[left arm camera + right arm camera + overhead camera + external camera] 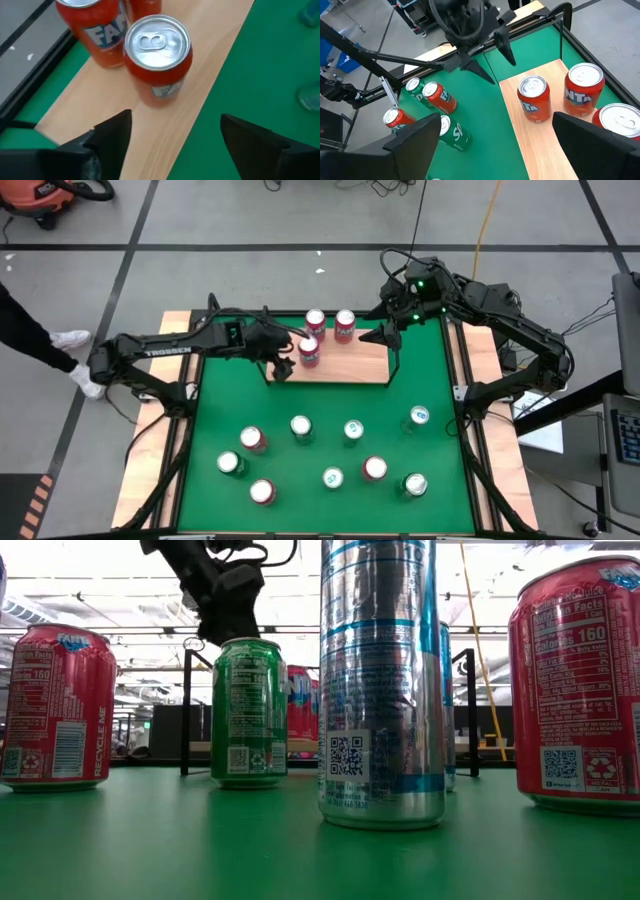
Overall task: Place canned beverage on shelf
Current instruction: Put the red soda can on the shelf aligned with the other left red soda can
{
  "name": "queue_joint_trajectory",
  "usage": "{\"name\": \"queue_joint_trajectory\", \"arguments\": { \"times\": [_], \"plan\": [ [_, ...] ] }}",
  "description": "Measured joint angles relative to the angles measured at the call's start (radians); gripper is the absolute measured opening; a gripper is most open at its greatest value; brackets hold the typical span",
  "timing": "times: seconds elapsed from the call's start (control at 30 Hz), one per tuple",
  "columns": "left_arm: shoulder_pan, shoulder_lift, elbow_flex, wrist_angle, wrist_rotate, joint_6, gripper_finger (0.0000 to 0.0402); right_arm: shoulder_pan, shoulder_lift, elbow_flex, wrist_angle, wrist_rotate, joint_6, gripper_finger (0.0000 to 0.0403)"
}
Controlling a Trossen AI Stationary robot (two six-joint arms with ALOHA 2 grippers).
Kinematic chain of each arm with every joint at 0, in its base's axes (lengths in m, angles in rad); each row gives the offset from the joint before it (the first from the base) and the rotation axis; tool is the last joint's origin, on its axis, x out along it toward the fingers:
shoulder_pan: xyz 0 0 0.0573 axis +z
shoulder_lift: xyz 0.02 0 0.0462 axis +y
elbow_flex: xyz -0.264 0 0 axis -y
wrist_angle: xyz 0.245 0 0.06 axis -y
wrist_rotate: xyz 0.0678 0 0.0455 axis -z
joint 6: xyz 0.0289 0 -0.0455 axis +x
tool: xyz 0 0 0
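**Three red cans on the shelf, left gripper open beside the nearest**

Up at the far end of the green mat sits the shelf, a light-wood board with thin black rails, and it holds three red cans. Two stand side by side at the back: one red can and its neighbour. The third red can stands upright a little in front of them, toward the left end of the board, apart from both.

The left gripper hangs at the shelf's left end, just beside that third can. The left wrist view shows its two dark fingers spread wide with bare wood between them, the can's silver top standing just beyond the tips and nothing gripped.

The right gripper waits over the shelf's right back corner, jaws wide apart and empty.

Down on the mat, nine more cans stand loose, well apart from the shelf: a red can, a green can, a silver can and others, red, green and pale, scattered across the near half. From the low view the tall silver can fills the foreground, upright on the mat.
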Motion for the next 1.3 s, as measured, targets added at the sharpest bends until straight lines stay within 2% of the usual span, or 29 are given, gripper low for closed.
{"name": "queue_joint_trajectory", "arguments": {
  "times": [0.17, 0.33, 0.57, 0.63, 0.83, 1.03, 1.3],
  "plan": [
    [0.003, 0.016, -0.036, 0.033, 0.002, 0.0, 0.0242, 0.0, 0.0, 0.0, -0.003, 0.0, -0.003, 0.0375],
    [0.002, 0.038, -0.064, 0.114, 0.016, 0.084, 0.02, 0.0, 0.0, 0.0, -0.002, 0.002, -0.005, 0.0375],
    [0.003, 0.111, -0.065, 0.168, 0.021, 0.104, 0.0162, -0.002, 0.0, 0.0, -0.008, 0.005, -0.014, 0.0375],
    [0.003, 0.127, -0.066, 0.165, 0.02, 0.103, 0.0156, -0.002, 0.0, 0.0, -0.007, 0.005, -0.015, 0.0375],
    [0.009, 0.166, -0.063, 0.296, 0.019, 0.101, 0.015, -0.02, 0.0, 0.0, -0.005, 0.006, -0.029, 0.0375],
    [0.019, 0.179, -0.065, 0.284, 0.009, 0.025, 0.015, -0.042, 0.0, 0.0, -0.007, 0.005, -0.02, 0.0375],
    [0.001, 0.153, -0.056, 0.216, 0.13, -0.134, 0.015, -0.013, 0.042, 0.001, -0.061, 0.002, -0.024, 0.0365]
  ]
}}
